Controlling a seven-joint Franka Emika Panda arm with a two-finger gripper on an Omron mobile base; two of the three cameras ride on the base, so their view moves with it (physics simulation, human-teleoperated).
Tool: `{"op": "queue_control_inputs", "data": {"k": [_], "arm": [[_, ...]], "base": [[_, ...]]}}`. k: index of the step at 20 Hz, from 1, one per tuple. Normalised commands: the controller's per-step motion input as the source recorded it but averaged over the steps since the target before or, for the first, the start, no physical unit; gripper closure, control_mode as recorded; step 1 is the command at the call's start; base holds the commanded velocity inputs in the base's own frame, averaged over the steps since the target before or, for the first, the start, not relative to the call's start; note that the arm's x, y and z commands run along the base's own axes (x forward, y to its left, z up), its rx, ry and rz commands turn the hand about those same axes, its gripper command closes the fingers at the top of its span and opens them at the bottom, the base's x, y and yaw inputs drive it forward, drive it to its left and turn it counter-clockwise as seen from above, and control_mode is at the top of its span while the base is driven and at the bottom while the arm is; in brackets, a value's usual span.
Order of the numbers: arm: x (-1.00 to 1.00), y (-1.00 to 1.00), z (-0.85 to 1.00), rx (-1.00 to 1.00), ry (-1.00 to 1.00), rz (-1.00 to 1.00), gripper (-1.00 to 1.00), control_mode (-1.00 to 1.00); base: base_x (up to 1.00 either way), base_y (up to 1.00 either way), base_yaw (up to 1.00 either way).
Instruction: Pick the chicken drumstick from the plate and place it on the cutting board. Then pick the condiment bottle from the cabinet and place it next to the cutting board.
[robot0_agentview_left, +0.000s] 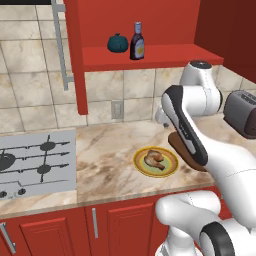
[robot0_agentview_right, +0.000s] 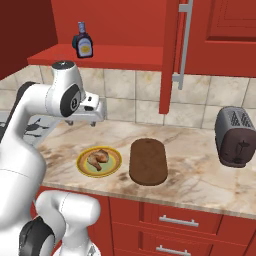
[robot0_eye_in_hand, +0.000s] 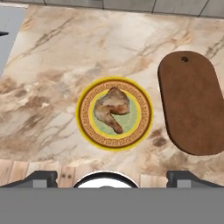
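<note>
Hand view: open hand above chicken drumstick on plate, cutting board beside.

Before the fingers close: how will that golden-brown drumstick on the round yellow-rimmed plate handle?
The golden-brown chicken drumstick looks rigid and probably light, being much smaller than the round yellow-rimmed plate. Its rounded, tapering shape could slip or pivot between the fingers. Lying flat, it seems unlikely to roll.

Bare marble counter lies open all round the plate, with the cutting board just beside it. On the cabinet shelf, a teal pumpkin crowds the condiment bottle; the toaster stands well apart.
</note>
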Motion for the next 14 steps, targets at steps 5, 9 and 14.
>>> {"op": "queue_control_inputs", "data": {"k": [5, 9, 14], "arm": [[0.00, 0.00, -0.19, 0.00, 0.00, 0.00, -1.00, -1.00], [0.00, 0.00, -0.18, 0.00, 0.00, 0.00, -1.00, -1.00], [0.00, 0.00, -0.21, 0.00, 0.00, 0.00, -1.00, -1.00]], "base": [[0.00, 0.00, 0.00], [0.00, 0.00, 0.00], [0.00, 0.00, 0.00]]}}
